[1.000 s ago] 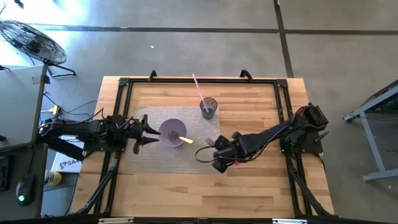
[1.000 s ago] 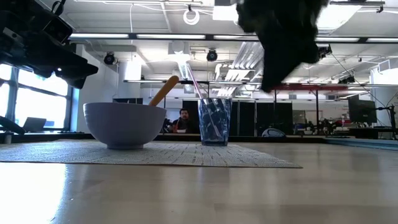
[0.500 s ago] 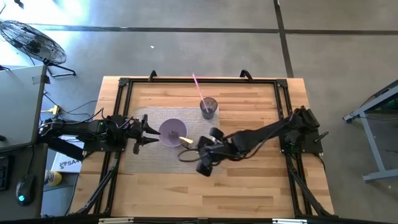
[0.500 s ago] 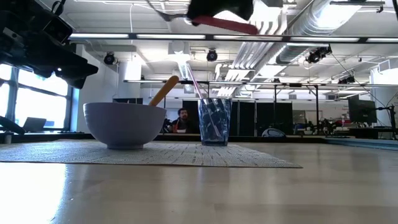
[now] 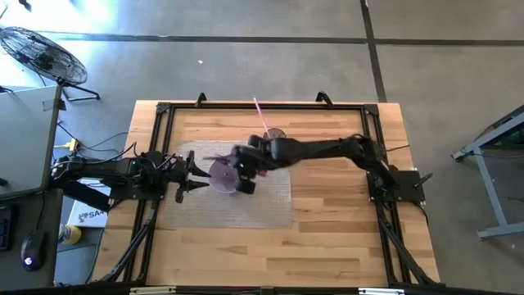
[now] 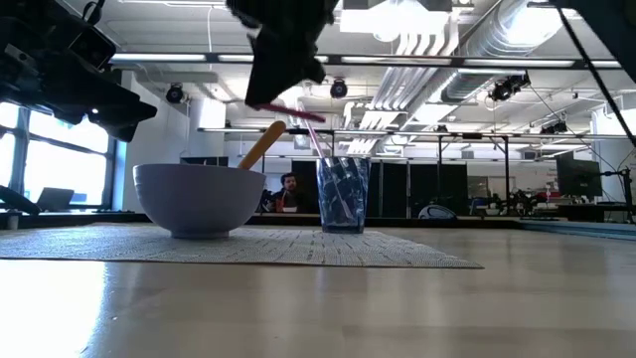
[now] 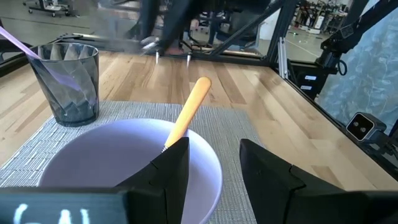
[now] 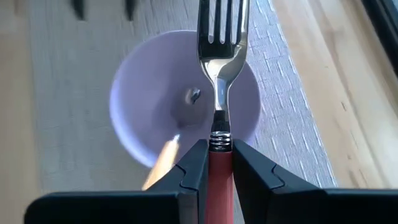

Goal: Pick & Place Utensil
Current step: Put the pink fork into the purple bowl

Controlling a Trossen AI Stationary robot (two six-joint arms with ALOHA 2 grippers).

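A fork with a red handle and metal tines (image 8: 222, 37) is in my right gripper (image 8: 219, 163), which is shut on it and hangs over the lavender bowl (image 8: 140, 93). The bowl (image 5: 221, 174) stands on a grey woven mat (image 5: 262, 205). An orange-handled utensil (image 7: 189, 111) leans on the bowl's rim. A dark clear cup (image 5: 275, 141) holding a pink utensil stands on the mat's far right corner. My left gripper (image 5: 195, 174) is open at the bowl's left side, with its fingers (image 7: 171, 168) just outside the rim. My right gripper pinches the fork's red handle (image 8: 219, 177) between its two fingers, just behind the metal collar. The fork lies across the fingers, with its tines out to one side and its handle out to the other. It is lifted clear above the bowl; in the low view the handle (image 6: 288, 107) sits roughly level.
The black frame rails (image 5: 160, 115) run around the wooden table. Bare wood lies on the near half and on the right of the mat. The cup (image 6: 343, 194) stands close behind my right arm. A person shows far off in the room behind the table (image 6: 291, 189).
My right gripper has swung from the mat's right edge toward the table's left and far side, rising and then coming over the bowl, and has turned about while carrying the fork. The bowl, the cup and my left arm have stayed where they were.
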